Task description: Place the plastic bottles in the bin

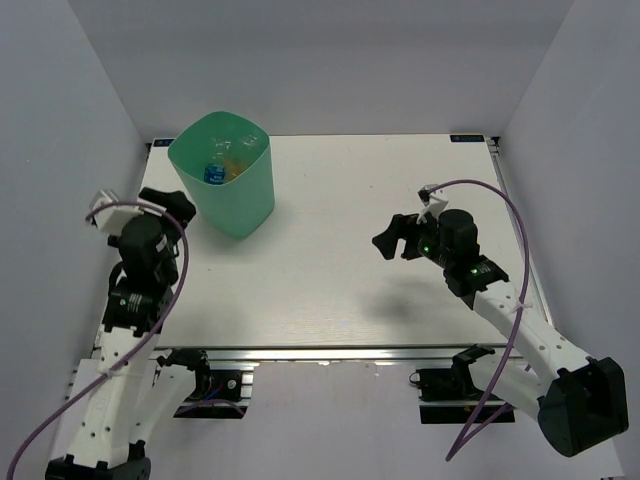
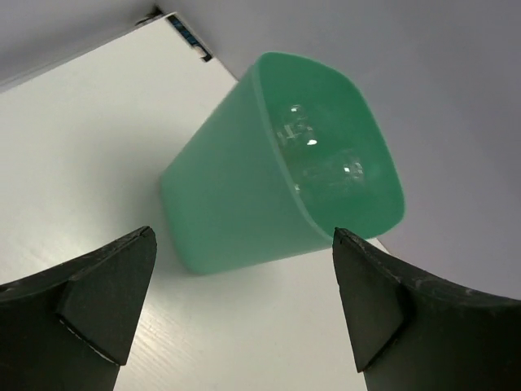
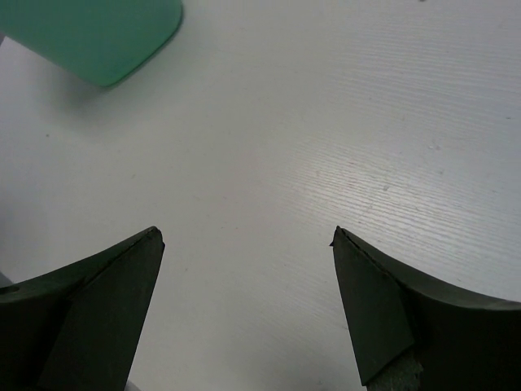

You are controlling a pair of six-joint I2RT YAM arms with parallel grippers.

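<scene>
The mint-green bin (image 1: 236,205) stands at the table's back left. Inside it lie plastic bottles: a clear one with a blue label (image 1: 215,172), something orange (image 1: 234,166) and clear ones (image 1: 247,141). The left wrist view shows the bin (image 2: 236,208) with clear bottles (image 2: 297,130) glinting inside. My left gripper (image 1: 172,207) is open and empty, just left of the bin; its fingers (image 2: 110,289) point toward the bin. My right gripper (image 1: 392,238) is open and empty above the table's right middle. The bin's base (image 3: 98,37) shows at the top left of the right wrist view.
White walls enclose the table on the left, back and right. The table's back edge (image 1: 380,136) runs behind the bin. A purple cable (image 1: 515,225) loops over the right arm.
</scene>
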